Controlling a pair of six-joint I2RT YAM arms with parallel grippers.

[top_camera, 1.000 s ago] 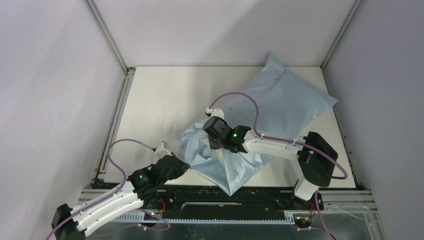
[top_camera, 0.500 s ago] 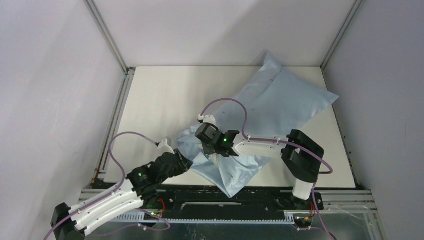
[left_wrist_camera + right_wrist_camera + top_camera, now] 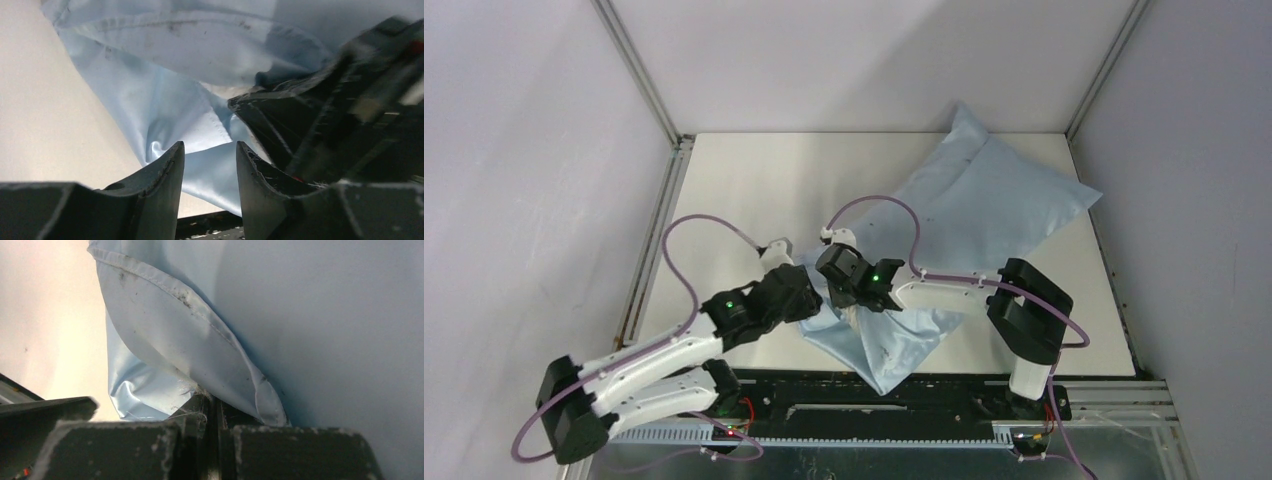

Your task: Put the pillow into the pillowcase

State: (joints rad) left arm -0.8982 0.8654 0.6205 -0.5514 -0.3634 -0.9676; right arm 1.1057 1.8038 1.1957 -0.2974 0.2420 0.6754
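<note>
from above, the light blue pillowcase (image 3: 994, 200) lies plump at the far right of the table (image 3: 744, 190), its limp end trailing to the near edge. the wrist views add more: right fingers (image 3: 280, 450) clamped on its speckled hem, left fingers (image 3: 160, 185) apart, just before the crumpled cloth.

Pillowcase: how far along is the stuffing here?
Done: the pillowcase bulges full at its far end, so the pillow looks mostly inside. In hand: the right gripper pinches the case's hem; the left gripper stands open at the slack near end. Left, probably: drawing that slack over the pillow's end.
</note>
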